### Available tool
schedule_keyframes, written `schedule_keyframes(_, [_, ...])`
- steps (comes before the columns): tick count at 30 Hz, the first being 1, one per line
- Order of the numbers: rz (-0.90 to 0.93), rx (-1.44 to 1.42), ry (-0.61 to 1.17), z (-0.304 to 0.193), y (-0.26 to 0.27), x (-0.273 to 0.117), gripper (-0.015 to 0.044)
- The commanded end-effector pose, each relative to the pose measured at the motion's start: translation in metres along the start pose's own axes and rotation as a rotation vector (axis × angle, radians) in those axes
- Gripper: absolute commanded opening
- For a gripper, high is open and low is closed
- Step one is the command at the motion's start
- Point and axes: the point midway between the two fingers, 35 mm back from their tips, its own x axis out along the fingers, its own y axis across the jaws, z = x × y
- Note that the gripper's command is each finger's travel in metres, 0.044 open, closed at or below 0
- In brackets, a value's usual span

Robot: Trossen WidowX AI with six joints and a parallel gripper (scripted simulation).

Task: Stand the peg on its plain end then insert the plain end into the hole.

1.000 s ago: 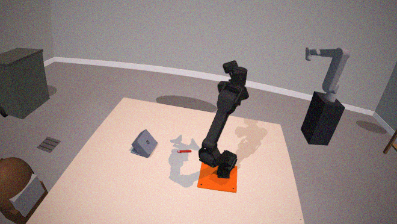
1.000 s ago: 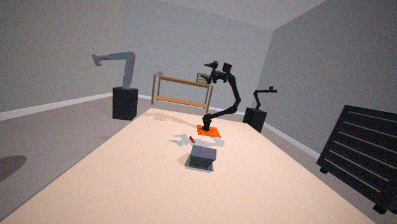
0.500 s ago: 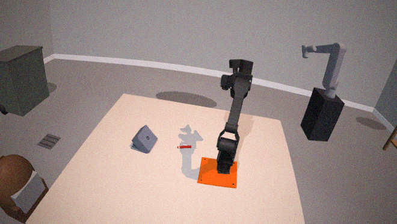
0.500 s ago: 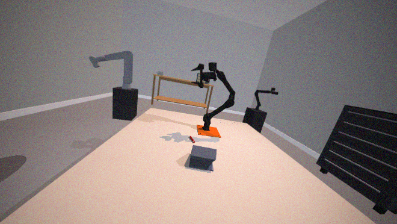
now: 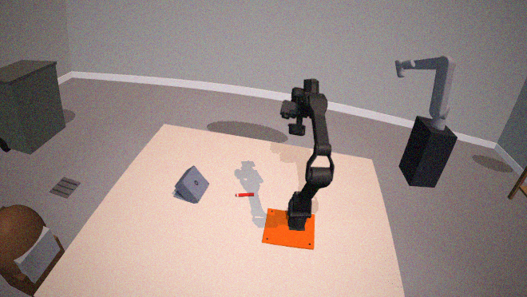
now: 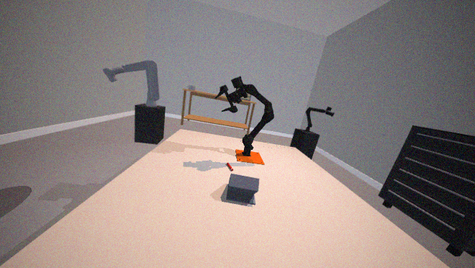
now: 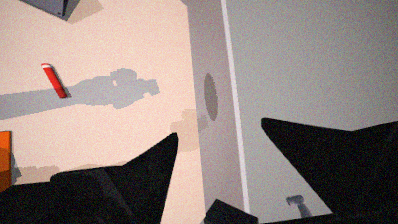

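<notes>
The red peg lies on its side on the table, its white-banded end toward the sloped panel. The grey sloped panel stands beyond the peg from the robot base. Its hole shows as a small dark ring in the top view; the exterior view shows the panel from behind, and the wrist view cuts it off at the top. My gripper is open and empty, high above the table and well off to one side of the peg.
The orange base plate carries the arm on the table. The arm's shadow falls across the table by the peg. A grey arm on a black pedestal stands off the table.
</notes>
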Motion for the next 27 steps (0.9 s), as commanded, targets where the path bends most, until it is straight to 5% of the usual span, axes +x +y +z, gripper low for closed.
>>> schedule_keyframes(1, [0.106,0.047,-0.023,0.009,0.016,0.025,0.044])
schedule_keyframes(12, [0.454,0.094,-0.05,0.066,0.08,0.092,0.044])
schedule_keyframes(27, [0.843,-0.01,0.116,0.139,0.201,0.126,0.044])
